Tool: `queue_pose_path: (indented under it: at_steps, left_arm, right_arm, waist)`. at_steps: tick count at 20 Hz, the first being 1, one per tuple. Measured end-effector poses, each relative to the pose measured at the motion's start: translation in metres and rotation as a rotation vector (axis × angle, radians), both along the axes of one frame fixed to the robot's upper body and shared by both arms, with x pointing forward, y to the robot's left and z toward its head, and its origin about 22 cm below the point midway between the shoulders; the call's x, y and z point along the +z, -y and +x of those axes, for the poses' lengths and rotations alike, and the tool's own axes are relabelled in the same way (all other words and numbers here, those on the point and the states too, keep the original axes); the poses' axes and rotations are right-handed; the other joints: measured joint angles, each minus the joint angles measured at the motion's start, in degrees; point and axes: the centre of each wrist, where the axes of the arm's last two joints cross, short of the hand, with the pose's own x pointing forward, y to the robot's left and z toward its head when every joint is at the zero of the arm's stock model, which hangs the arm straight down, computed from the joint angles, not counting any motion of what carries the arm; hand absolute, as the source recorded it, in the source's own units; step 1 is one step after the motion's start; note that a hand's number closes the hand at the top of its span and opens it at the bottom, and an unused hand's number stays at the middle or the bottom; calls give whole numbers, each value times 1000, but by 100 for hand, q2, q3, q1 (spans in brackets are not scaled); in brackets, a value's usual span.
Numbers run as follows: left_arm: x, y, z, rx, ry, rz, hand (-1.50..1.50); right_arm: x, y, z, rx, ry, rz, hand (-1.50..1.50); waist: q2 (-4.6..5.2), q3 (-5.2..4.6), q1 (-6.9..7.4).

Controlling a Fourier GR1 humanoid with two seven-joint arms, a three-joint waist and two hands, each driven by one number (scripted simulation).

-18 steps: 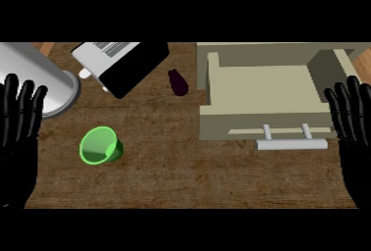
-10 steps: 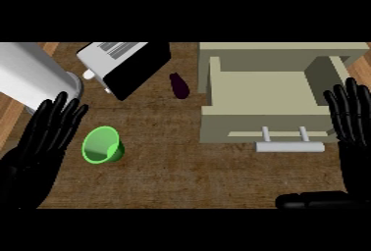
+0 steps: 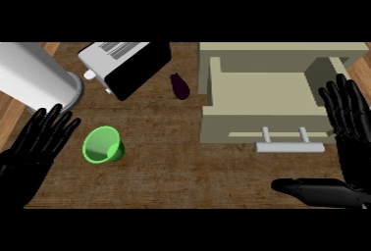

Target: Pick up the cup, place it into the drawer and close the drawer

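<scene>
A bright green cup [image 3: 103, 144] stands upright on the brown counter at the left, its mouth facing up. My left hand [image 3: 39, 142] is just left of it, open, with straight fingers pointing up and right; the fingertips stop short of the cup's rim. The beige drawer [image 3: 264, 95] stands pulled open at the upper right, with nothing inside, and its pale bar handle [image 3: 287, 145] faces me. My right hand [image 3: 349, 120] is open by the drawer's right side with its fingers up. Its thumb [image 3: 319, 190] shows low at the right.
A toaster [image 3: 123, 63] stands behind the cup at the upper left. A dark purple eggplant [image 3: 179, 86] lies between it and the drawer. A large pale grey cylinder [image 3: 33, 73] slants in from the top left corner, just above my left hand.
My left hand has swung in from the left edge towards the cup with its fingers stretched out. The right thumb has come into view at the lower right. The cup and drawer have not moved.
</scene>
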Motion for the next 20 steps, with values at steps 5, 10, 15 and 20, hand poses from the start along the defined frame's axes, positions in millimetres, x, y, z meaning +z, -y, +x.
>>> queue_pose_path:
  at_steps: [5, 10, 15, 20]
  left_arm:
    - [-25, -17, 10, 50, -43, 25, -150]
    - [-54, -31, 15, 126, -68, 76, -150]
    - [-81, -38, 23, 184, -108, 125, -150]
    - [-118, -57, 28, 229, -149, 166, -150]
  right_arm:
    - [0, 3, 6, 10, 2, -6, -150]
    - [-2, 10, 9, 7, 6, -1, -150]
    - [0, 8, 12, 9, 8, -8, -150]
    - [-4, 12, 1, 18, 3, -8, -150]
  waist:
    - [-1, 0, -7]
    - [-1, -1, -17]
    - [-1, -1, -20]
    - [3, -3, -51]
